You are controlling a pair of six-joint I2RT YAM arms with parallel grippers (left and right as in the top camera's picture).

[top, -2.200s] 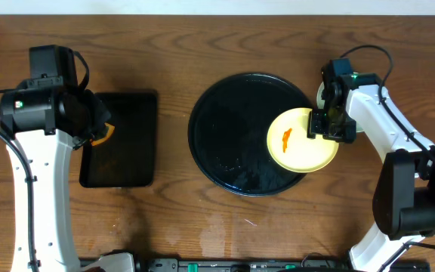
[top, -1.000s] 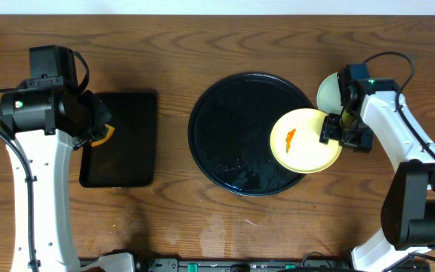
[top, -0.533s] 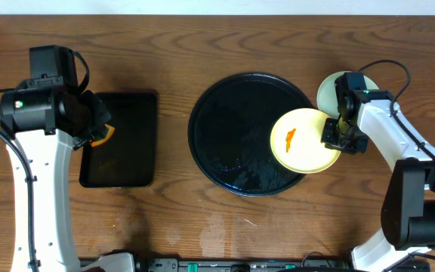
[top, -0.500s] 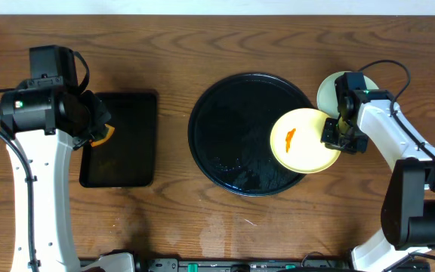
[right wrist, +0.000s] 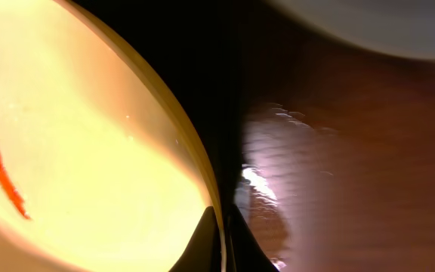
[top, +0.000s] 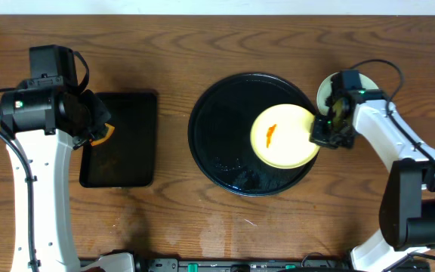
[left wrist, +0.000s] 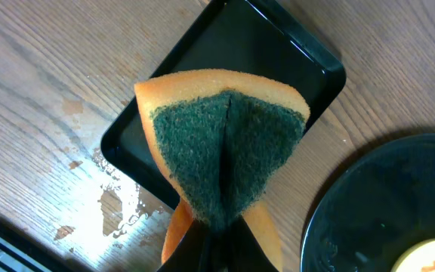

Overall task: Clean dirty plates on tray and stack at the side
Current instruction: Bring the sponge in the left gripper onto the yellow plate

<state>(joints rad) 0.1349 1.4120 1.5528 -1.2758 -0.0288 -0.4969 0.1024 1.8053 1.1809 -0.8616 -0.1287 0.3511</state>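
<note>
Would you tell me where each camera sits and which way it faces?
Overhead: above the table, looking straight down; both arms, round tray, yellow plate, rectangular tray.
Left wrist: on that arm, facing down past the left fingers pinching a sponge.
Right wrist: on that arm, close along the right fingers gripping the plate's rim.
Shared: yellow plate, in all three.
</note>
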